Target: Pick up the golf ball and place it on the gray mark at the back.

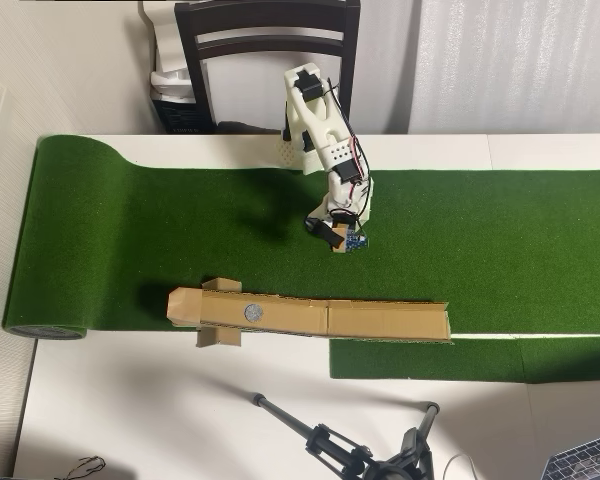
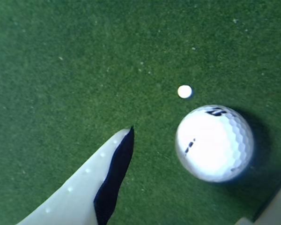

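In the wrist view the white dimpled golf ball (image 2: 214,143) rests on the green turf (image 2: 75,70). It lies between the fingers of my open gripper (image 2: 208,154). A gap separates it from the left finger (image 2: 91,187) with its black pad. Only a sliver of the right finger (image 2: 278,204) shows at the lower right corner, close to the ball. In the overhead view my gripper (image 1: 337,240) points down onto the turf and hides the ball. The gray mark (image 1: 252,312) sits on the brown cardboard strip (image 1: 380,320), below and to the left of my gripper.
A tiny white dot (image 2: 184,91) lies on the turf just beyond the ball. The turf mat (image 1: 130,230) is rolled up at its left end. A dark chair (image 1: 268,40) stands behind the table. A tripod (image 1: 350,450) and a laptop corner (image 1: 590,462) are at the bottom.
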`<move>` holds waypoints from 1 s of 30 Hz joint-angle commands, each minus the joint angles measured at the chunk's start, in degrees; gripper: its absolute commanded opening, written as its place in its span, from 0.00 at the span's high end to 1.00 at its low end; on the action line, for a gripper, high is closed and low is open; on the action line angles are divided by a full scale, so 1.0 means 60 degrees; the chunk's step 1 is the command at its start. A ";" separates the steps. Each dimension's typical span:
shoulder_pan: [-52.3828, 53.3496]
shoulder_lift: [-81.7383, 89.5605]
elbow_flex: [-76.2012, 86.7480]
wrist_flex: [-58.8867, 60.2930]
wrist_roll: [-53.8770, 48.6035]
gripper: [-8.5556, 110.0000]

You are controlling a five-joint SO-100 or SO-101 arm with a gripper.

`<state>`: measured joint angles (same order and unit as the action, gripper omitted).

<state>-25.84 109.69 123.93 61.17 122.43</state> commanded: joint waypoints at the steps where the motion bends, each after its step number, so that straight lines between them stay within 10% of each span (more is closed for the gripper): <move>1: 0.0044 0.0088 -0.0029 -0.0015 0.0044 0.49; 30: 0.0073 -0.1406 -0.0132 -0.0132 0.0059 0.53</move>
<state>-26.02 100.55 124.80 61.17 122.43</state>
